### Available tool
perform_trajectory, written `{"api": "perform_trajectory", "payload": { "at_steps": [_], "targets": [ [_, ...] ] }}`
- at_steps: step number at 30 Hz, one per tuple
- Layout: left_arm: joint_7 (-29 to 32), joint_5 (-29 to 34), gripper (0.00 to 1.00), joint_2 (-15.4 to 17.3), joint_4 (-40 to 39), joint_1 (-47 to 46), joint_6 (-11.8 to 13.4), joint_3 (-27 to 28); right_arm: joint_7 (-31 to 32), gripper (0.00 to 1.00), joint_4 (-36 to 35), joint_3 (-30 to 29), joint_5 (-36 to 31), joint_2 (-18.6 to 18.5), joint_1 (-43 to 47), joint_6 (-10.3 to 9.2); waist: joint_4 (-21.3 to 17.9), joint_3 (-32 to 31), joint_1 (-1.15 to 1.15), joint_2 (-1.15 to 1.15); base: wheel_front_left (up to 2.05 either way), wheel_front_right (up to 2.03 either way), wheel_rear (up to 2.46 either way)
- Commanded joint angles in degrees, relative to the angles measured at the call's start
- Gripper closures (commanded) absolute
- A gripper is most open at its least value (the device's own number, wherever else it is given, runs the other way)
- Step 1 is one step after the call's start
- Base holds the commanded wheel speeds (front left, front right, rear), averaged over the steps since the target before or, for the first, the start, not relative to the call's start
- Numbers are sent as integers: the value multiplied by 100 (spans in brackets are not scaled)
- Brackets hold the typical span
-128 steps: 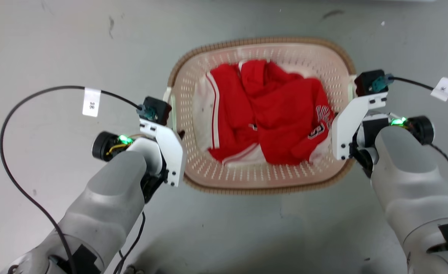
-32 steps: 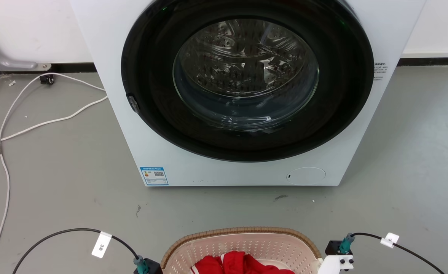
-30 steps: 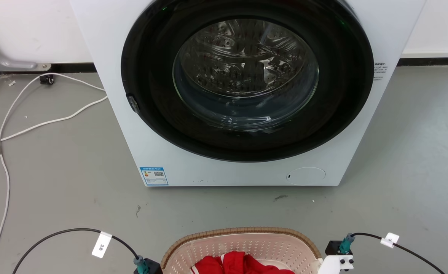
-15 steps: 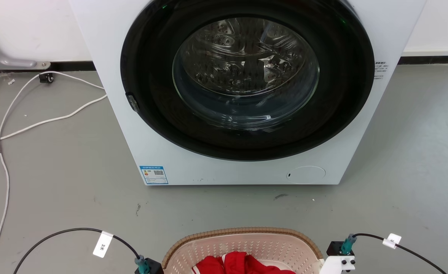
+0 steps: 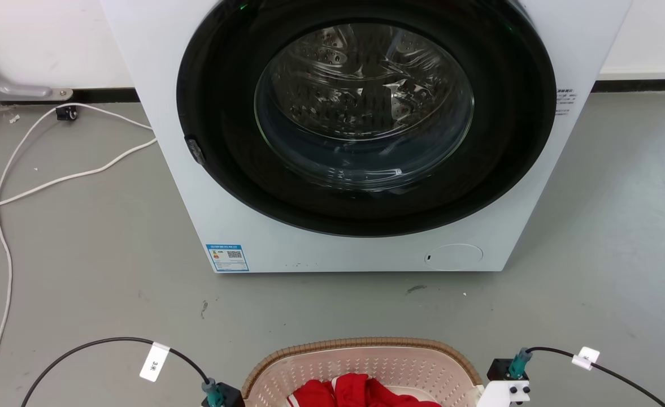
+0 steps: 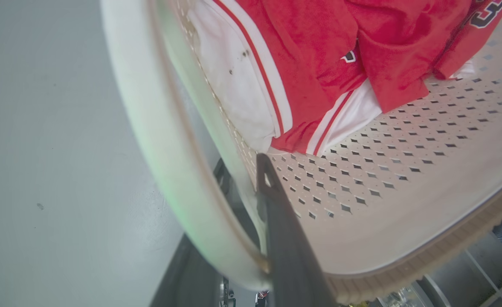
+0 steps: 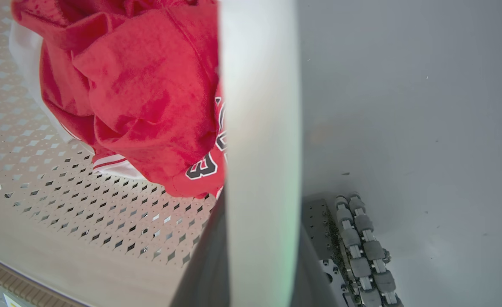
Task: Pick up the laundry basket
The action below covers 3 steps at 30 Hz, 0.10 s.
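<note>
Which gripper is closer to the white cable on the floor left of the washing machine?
Left. The left gripper grips the laundry basket on the side toward the white cable; the right gripper grips its far side.

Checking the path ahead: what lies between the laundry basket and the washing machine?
In the head view, bare grey floor with a few small dark scuffs separates the laundry basket from the washing machine.

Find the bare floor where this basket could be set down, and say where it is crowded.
Free: the grey floor strip between the white front-loading washing machine and the cream perforated laundry basket, and the stretch right of the machine. Crowded: left of the machine, where a white cable loops across.
</note>
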Motion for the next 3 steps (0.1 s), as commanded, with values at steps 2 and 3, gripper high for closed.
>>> {"api": "perform_trajectory", "payload": {
  "at_steps": [2, 3],
  "targets": [
    [55, 39, 100, 143, 33, -23, 11, -37, 51, 100, -141, -60, -53, -108, 55, 4, 2, 14, 0, 0, 0, 0, 0],
    [65, 37, 100, 145, 27, -26, 14, -38, 76, 100, -191, -78, -72, -108, 77, 4, 3, 20, 0, 0, 0, 0, 0]
  ]
}}
